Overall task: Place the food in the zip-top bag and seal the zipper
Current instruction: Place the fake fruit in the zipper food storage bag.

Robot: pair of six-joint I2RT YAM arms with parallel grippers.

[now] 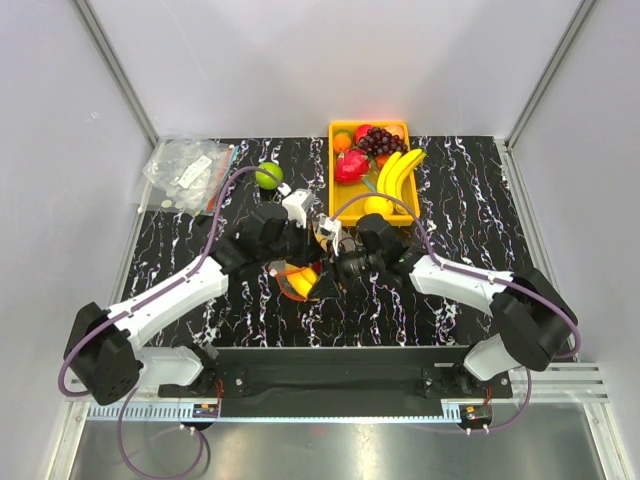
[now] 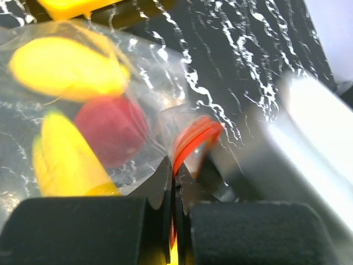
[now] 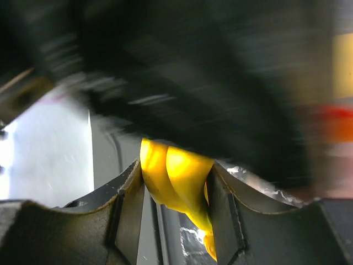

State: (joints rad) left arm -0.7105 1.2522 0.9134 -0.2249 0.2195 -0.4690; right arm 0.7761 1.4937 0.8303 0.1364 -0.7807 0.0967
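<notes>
The clear zip-top bag (image 1: 296, 281) lies between the two grippers in the top view. In the left wrist view the bag (image 2: 83, 110) holds two yellow pieces (image 2: 63, 66) and a red fruit (image 2: 110, 130). My left gripper (image 2: 175, 172) is shut on the red-orange zipper (image 2: 196, 138) at the bag's mouth; it also shows in the top view (image 1: 303, 262). My right gripper (image 3: 175, 179) is shut on a yellow banana (image 3: 185, 176), with both fingers against it, close to the left gripper and the bag's mouth (image 1: 335, 264).
A yellow tray (image 1: 402, 128) at the back holds bananas (image 1: 392, 178), dark grapes (image 1: 380, 140), a red fruit (image 1: 350, 166) and an orange. A green fruit (image 1: 268, 175) lies on the black marbled table. A pile of clear packets (image 1: 185, 172) sits back left.
</notes>
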